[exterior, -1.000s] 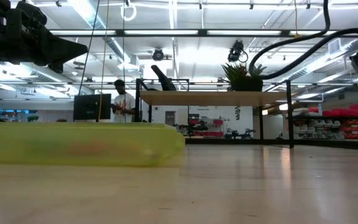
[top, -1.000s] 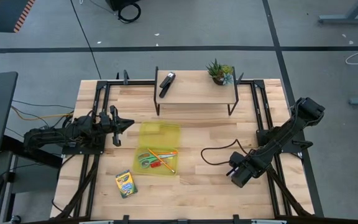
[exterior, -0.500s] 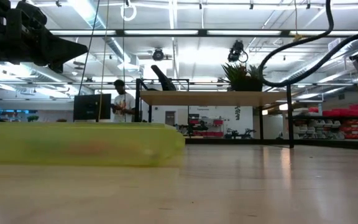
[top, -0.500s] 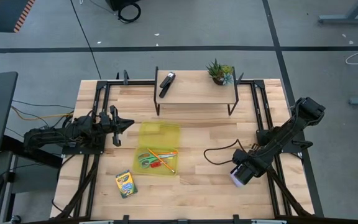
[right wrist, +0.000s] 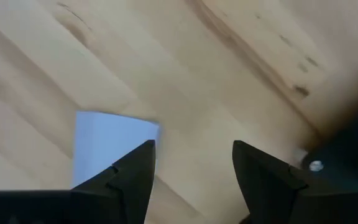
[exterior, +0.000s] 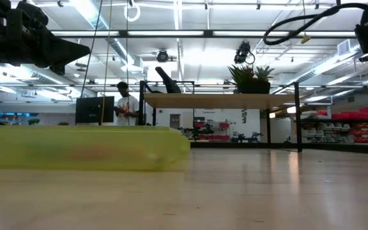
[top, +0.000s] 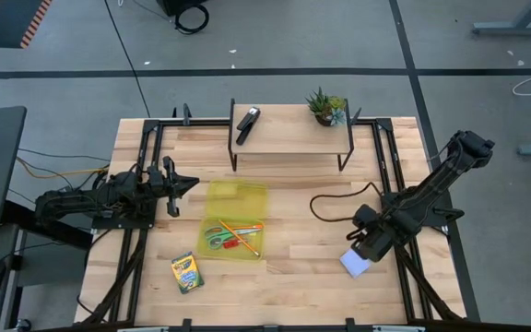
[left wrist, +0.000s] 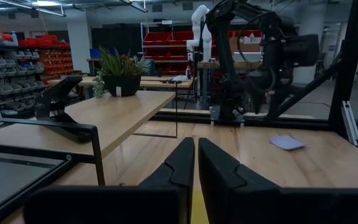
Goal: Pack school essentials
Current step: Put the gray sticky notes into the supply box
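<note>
The pale blue notepad (top: 356,264) lies flat on the table near its right edge. It also shows in the right wrist view (right wrist: 104,146) and the left wrist view (left wrist: 286,142). My right gripper (top: 367,245) hovers open just past the notepad, pointing down; in its wrist view (right wrist: 194,168) one finger stands over the notepad's edge without touching it. A yellow-green see-through pouch (top: 236,217) at mid-table holds the green-handled scissors, orange pen, yellow pencil and small red piece (top: 230,238). The crayon box (top: 187,272) lies near the table's front. My left gripper (top: 175,184) waits shut, left of the pouch.
A low wooden shelf (top: 290,138) at the far side carries the black stapler (top: 247,124) and a small potted plant (top: 326,108). Black frame rails run along both table sides. Bare wood lies between the pouch and the notepad. A person (exterior: 126,102) stands far behind the table.
My right gripper has risen and drawn back toward the table's far right, away from the notepad. The notepad, covered by the gripper a second ago, now lies uncovered on the table where it was.
</note>
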